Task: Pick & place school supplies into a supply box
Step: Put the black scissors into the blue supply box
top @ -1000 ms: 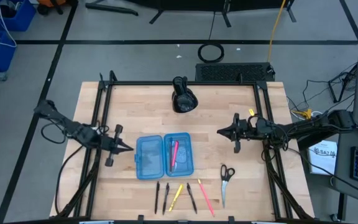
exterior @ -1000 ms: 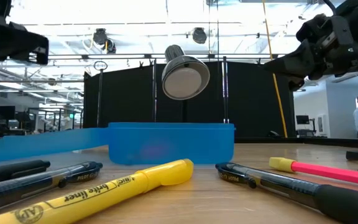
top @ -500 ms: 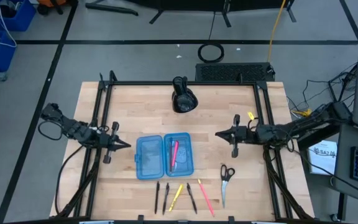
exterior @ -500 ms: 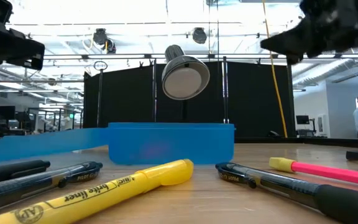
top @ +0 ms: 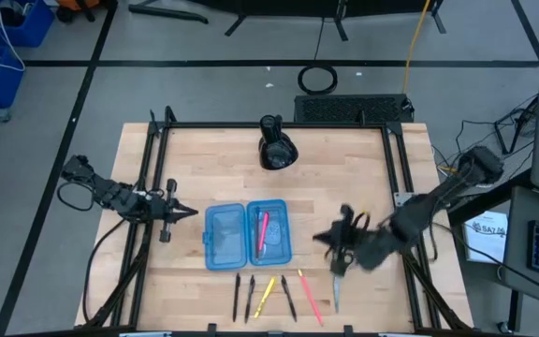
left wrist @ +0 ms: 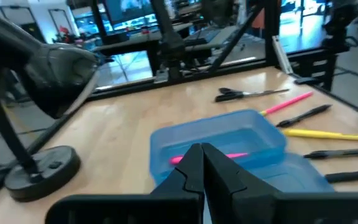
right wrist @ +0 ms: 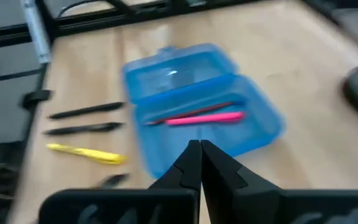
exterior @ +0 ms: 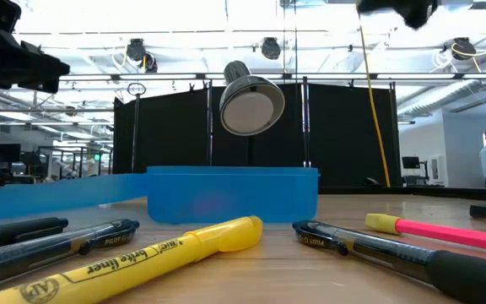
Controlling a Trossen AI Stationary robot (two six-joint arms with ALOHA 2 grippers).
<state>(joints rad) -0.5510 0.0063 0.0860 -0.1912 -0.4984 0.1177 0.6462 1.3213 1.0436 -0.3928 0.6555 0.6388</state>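
- R gripper (top: pixel 324 236), fingers closed & empty, has swung down near scissors (top: pixel 340 271): likely next pick.
- L gripper (top: pixel 191 212), closed, waits beside supply box (top: pixel 225 234); 1 pink & 1 dark pen (top: pixel 263 229) inside.

1 supply box (top: pixel 247 234), 7 pens (top: pixel 289 298), 1 scissors (top: pixel 338 277), 1 lamp (top: pixel 276 147).

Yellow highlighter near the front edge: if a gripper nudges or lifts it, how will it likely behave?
The yellow highlighter looks round-barrelled, so a sideways nudge would probably roll it toward the neighbouring pens. It appears rigid plastic, likely staying straight when lifted. Its glossy surface may slip between narrow fingers.
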